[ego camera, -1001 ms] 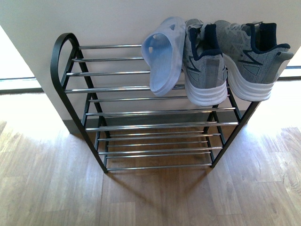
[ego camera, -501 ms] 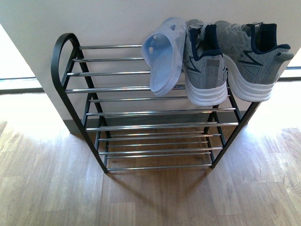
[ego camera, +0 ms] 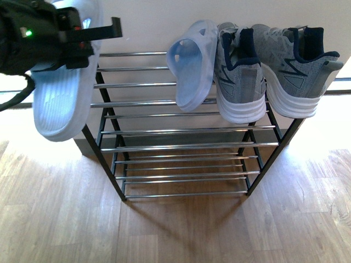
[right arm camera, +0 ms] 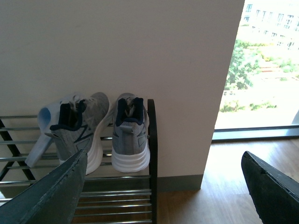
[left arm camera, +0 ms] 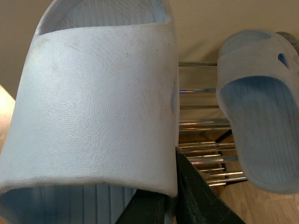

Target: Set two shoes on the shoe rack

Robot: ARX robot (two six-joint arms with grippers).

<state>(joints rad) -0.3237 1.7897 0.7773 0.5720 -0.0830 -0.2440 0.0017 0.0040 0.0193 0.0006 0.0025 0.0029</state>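
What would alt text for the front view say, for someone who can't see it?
The robot's left tool holds a pale blue slide in the air at the left end of a rack. On the rack's top tier, at the right, sit a matching slide and two grey sneakers.

Carrier: multi-tier shoe rack with black metal side frames and shiny chrome rod shelves (ego camera: 181, 130), standing on light wood-plank floor (ego camera: 181, 230) against a pale wall.

Top tier, taken from the rack's right side frame: one grey knit lace-up sneaker with white sole (ego camera: 293, 68) just beside that frame, heel toward the camera. Second matching grey sneaker (ego camera: 238, 71) touching it on the far side. Pale blue rubber slide (ego camera: 192, 63) next, tipped on edge, leaning against the second sneaker.

Lower tiers: bare rods.
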